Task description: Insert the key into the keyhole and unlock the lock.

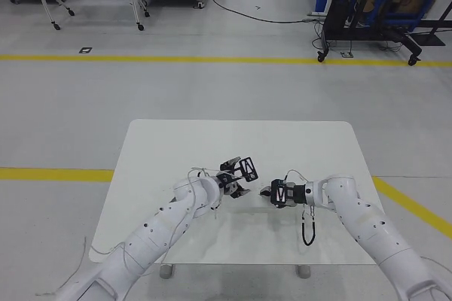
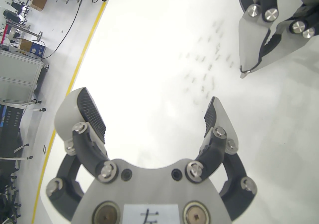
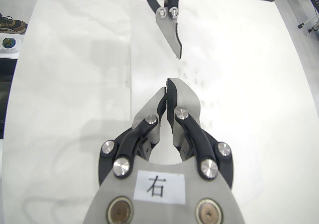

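Note:
My left gripper (image 2: 152,110) hangs low over the white table (image 1: 211,143), open wide, with nothing between its ribbed pads (image 2: 91,115). It also appears in the right wrist view as the left gripper (image 3: 175,43). My right gripper (image 3: 167,85) faces it tip to tip across a small gap, with its fingers pressed together. In the left wrist view a tiny silvery sliver (image 2: 243,74) shows at the tip of the right gripper (image 2: 245,69); I cannot tell what it is. From above, the left gripper (image 1: 239,180) and the right gripper (image 1: 265,191) meet near the table's middle.
Faint dark scuff marks (image 2: 209,65) dot the tabletop between the grippers. A black cable loop (image 1: 309,229) hangs from the right forearm. Yellow floor lines (image 1: 45,174) run beside the table. Shelves and carts (image 2: 22,5) stand far off.

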